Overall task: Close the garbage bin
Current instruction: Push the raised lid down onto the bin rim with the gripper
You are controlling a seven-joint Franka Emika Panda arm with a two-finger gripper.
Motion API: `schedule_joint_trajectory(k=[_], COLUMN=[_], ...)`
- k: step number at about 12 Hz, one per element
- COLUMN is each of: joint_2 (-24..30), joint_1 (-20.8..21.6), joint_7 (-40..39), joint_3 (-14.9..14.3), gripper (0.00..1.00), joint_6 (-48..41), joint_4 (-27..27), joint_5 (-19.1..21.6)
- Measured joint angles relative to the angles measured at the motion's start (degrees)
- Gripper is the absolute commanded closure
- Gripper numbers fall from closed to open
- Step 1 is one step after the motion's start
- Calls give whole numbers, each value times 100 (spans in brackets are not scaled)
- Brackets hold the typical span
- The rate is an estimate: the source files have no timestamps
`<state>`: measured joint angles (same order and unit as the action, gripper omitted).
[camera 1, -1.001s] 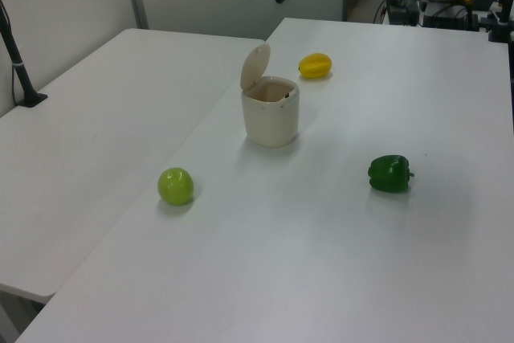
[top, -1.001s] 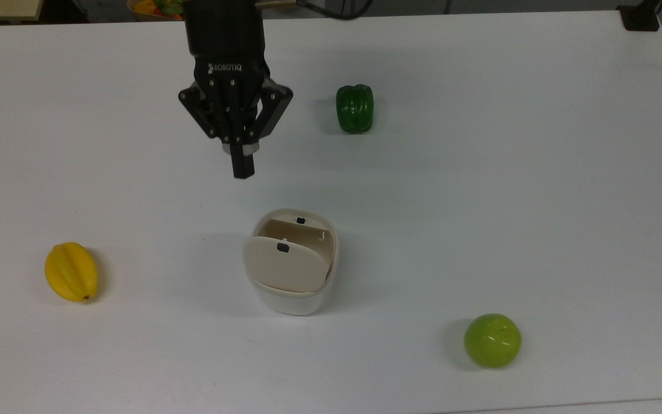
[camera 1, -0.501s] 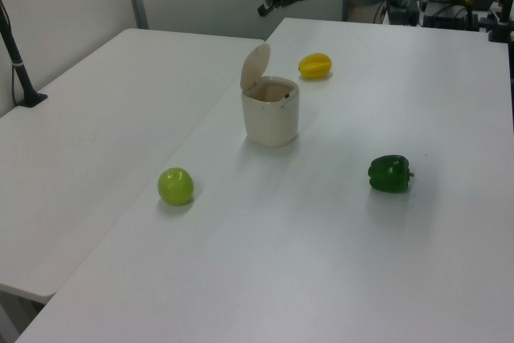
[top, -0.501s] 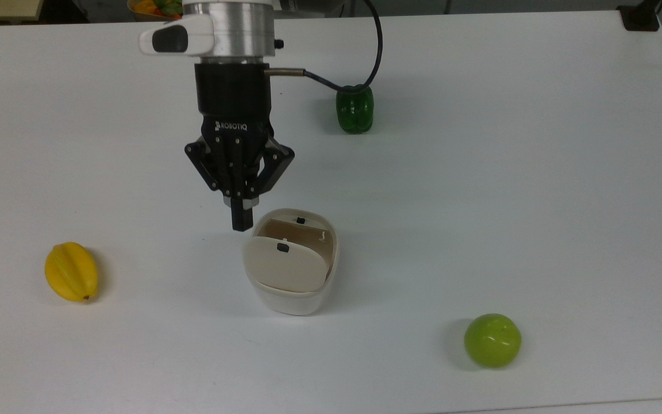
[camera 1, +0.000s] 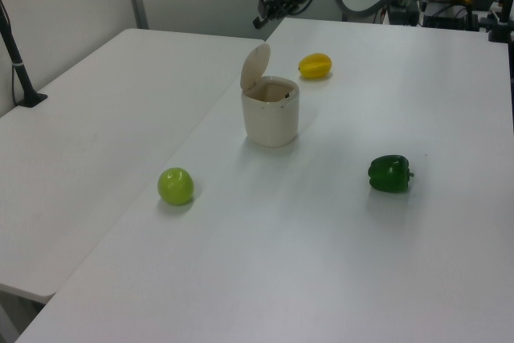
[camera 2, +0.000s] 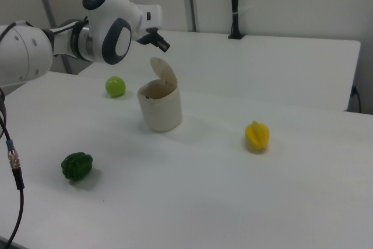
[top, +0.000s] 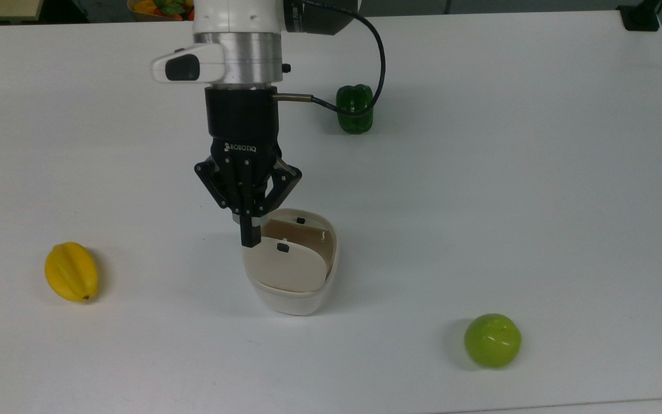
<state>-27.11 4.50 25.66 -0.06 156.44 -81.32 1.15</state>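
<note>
Top view: the bin (top: 293,287) stands just below the middle of the frame on the white table (top: 538,201), with its lid (top: 285,265) swung up and standing open, the black latch (top: 283,247) facing the camera. The gripper (top: 249,240) hangs at centre frame, its two fingers pressed together into one narrow tip that overlaps the lid's upper left edge here. A starfruit (top: 71,271) lies at the left, a pepper (top: 354,108) above centre, an apple (top: 492,340) at the lower right, all well apart from the bin.

Left view: the bin (camera 1: 271,111) sits a little above mid frame, lid (camera 1: 255,67) tilted up and leaning toward the left view's left. The gripper (camera 1: 263,20) is high in the frame, above the lid and clear of it, so the overlap seen from the top is likely height, not contact.

Right view: the gripper (camera 2: 162,45) hovers just above the lid (camera 2: 164,72), at the upper left of the frame.

To do this well, I judge the closed tip should come down behind the lid's outer face, near its top edge and away from the hinge, then push it over the opening in an arc. Pressing straight down on the edge risks tipping the light bin.
</note>
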Motion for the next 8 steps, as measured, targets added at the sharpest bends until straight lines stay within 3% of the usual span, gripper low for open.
schedule_joint_trajectory(k=[8], joint_2=[-194], joint_1=[33], joint_7=[6], joint_3=[-1], gripper=[100], joint_6=[-108], joint_4=[-5], joint_5=[-19])
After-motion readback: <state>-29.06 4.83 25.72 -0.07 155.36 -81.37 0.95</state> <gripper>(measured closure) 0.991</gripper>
